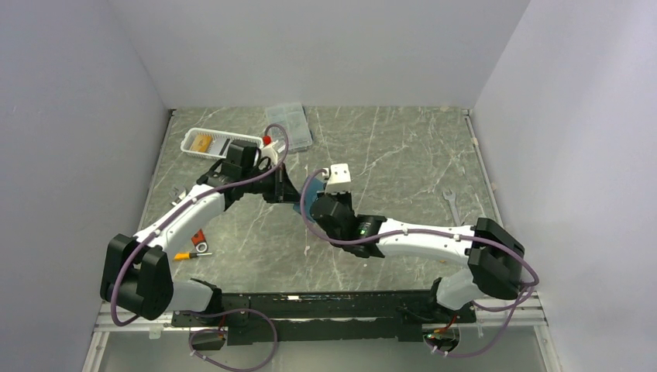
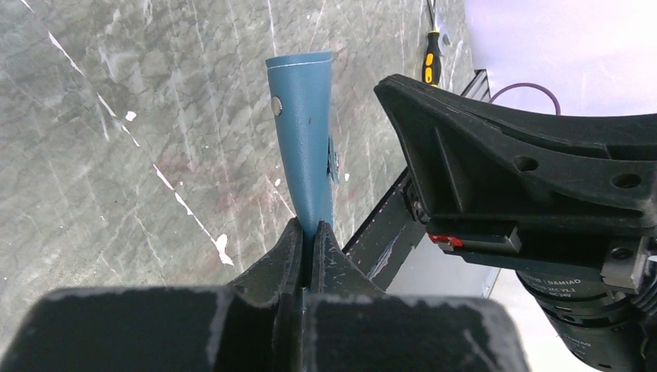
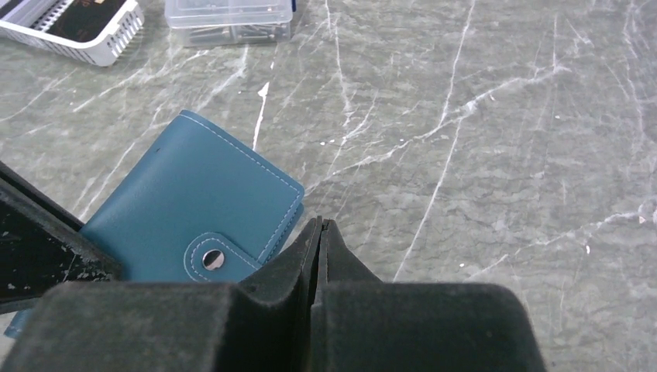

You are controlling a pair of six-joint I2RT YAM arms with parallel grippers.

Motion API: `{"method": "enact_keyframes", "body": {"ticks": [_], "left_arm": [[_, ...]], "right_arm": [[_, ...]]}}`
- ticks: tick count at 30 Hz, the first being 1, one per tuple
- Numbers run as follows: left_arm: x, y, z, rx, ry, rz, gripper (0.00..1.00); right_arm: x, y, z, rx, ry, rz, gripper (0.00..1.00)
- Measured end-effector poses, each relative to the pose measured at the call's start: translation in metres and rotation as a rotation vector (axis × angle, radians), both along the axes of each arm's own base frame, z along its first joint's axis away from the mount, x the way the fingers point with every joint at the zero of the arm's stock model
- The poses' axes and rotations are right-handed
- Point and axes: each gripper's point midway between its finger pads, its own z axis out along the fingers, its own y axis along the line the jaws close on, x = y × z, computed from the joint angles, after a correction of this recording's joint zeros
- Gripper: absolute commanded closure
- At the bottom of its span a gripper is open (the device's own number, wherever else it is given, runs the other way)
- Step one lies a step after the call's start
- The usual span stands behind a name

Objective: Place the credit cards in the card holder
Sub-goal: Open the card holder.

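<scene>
Pinching the card holder edge, left fingers clamped; right fingers pressed together, just beside its corner

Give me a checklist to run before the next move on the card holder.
1. Left gripper clamped on the card holder: ok.
2. Card holder open for loading: not ok, the snap tab looks fastened.
3. Right gripper free: ok, shut on nothing, beside the holder.
4. Credit cards located: ok, in the white slatted basket.
5. Card in a gripper: not ok, none.
</scene>
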Motion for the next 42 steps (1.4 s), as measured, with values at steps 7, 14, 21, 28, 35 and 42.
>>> {"method": "enact_keyframes", "body": {"ticks": [7, 14, 21, 28, 35, 42], "left_arm": [[0.002, 0.003, -0.001, 0.002, 0.004, 0.010, 1.00], [0.002, 0.003, 0.000, 0.001, 0.006, 0.013, 1.00], [0.002, 0.004, 0.000, 0.001, 0.006, 0.014, 1.00], [0.004, 0.006, -0.001, 0.001, 0.010, 0.024, 1.00], [0.008, 0.005, 0.001, -0.012, 0.016, 0.038, 1.00], [0.013, 0.004, 0.006, -0.034, 0.008, 0.051, 1.00]], "right_arm": [[-0.015, 0.002, 0.004, 0.042, 0.028, 0.117, 0.31], [-0.032, 0.012, 0.011, 0.033, 0.033, 0.250, 0.34], [-0.034, 0.030, -0.015, -0.088, 0.071, 0.328, 0.38], [-0.025, 0.038, -0.021, -0.180, 0.053, 0.326, 0.52], [-0.012, 0.038, -0.022, -0.299, -0.037, 0.273, 0.68], [-0.008, 0.042, -0.015, -0.358, -0.100, 0.258, 0.83]]}}
